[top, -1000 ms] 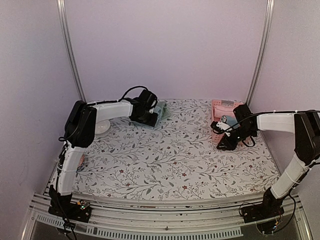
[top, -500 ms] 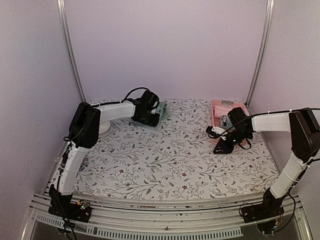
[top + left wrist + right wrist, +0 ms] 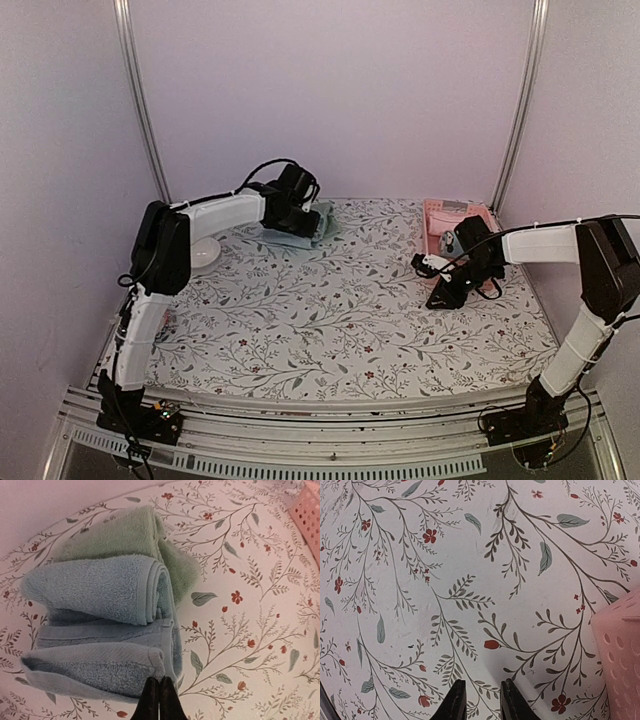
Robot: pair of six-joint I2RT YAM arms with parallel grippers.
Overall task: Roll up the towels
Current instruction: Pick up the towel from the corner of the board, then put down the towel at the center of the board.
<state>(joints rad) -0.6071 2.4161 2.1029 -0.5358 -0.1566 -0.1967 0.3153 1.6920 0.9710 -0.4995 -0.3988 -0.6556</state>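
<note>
1. Light blue terry hand towel [image 3: 95, 587]: partly rolled, the roll resting on its own flat remainder. It lies well apart from the pink slatted plastic basket [image 3: 455, 222], across the floral-printed table cover [image 3: 330, 320].
2. Pale sage-green terry hand towel [image 3: 125, 535]: folded, touching the blue towel, equally far from the basket.
3. Left gripper [image 3: 159, 700]: black fingers pressed together with nothing visible between them, tips at the blue towel's edge.
4. Right gripper [image 3: 482, 700]: fingers parted and holding nothing, over bare cover just beside the basket.
</note>
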